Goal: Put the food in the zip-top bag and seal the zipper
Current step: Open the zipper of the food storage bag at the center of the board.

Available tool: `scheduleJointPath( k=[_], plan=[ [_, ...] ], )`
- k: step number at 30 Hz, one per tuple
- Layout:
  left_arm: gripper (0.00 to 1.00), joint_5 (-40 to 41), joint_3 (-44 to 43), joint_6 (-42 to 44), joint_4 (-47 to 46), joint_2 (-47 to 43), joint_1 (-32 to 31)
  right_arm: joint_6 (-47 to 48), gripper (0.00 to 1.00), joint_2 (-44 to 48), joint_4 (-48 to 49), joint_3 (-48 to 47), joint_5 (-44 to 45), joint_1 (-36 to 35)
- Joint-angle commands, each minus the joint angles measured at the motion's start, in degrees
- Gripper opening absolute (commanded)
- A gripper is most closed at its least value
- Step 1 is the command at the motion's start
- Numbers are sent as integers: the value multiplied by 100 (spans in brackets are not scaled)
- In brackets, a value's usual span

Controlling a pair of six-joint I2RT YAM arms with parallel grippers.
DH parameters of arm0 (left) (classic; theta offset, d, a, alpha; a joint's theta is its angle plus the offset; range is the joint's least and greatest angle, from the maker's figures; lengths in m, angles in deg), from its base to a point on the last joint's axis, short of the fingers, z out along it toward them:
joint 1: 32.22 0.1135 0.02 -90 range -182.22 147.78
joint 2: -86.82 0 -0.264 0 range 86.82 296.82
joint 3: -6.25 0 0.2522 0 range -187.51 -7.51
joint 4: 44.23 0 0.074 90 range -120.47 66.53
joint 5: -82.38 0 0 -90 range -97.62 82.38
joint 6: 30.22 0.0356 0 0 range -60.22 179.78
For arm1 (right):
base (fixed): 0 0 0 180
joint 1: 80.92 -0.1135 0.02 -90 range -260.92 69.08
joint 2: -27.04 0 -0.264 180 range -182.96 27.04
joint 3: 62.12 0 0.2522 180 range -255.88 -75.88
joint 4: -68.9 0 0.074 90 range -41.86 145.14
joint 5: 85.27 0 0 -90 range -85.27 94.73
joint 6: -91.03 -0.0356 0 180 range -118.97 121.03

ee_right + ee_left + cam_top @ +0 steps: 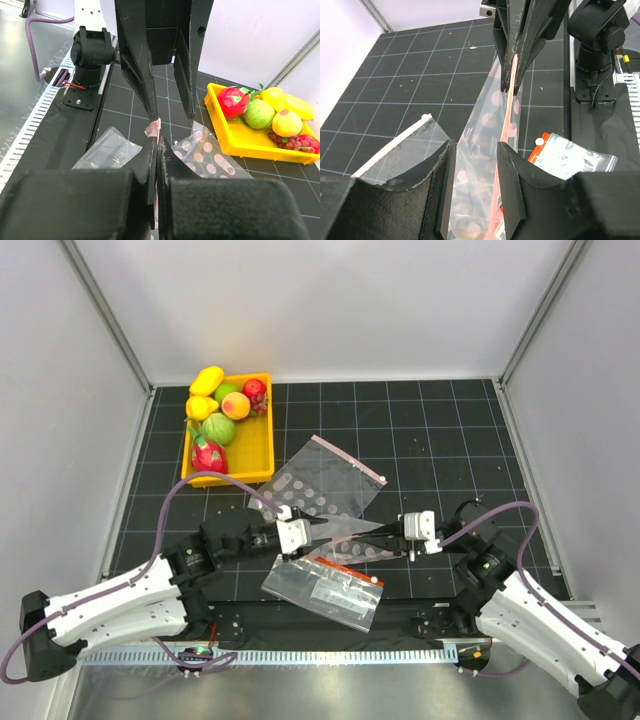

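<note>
The toy fruits (218,428) lie in a yellow tray (250,455) at the far left, which the right wrist view (259,114) also shows. The plain zip-top bag (345,485) lies flat mid-table, its pale pink zipper (350,458) along the far edge. My right gripper (385,536) is shut on a pinkish edge of clear dotted plastic (485,165), held taut above the mat. My left gripper (322,532) is open, its jaws on either side of that plastic (476,150) without pinching it. I cannot tell whether the held film belongs to the plain bag.
A clear bag with a bold red band and dark printing (325,588) lies near the front edge, below the grippers. The dotted sheet (215,157) spreads towards the tray. Grey walls and metal posts enclose the black gridded mat (440,440).
</note>
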Motion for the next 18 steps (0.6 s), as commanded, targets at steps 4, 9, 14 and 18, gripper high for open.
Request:
scheduleJointPath(
  k=[4,9,14,18],
  plan=[
    [41,-156,-310,-10,-17,196,-14,49,1,10,294,-113,-96,0],
    [41,-121,-337,-1,9,275,-14,32,1,10,311,-104,-140,0],
    [41,-137,-354,-1,18,337,-14,23,1,18,320,-104,-157,0],
    [41,-287,-363,-10,18,328,-14,23,1,27,311,-104,-131,0]
  ],
)
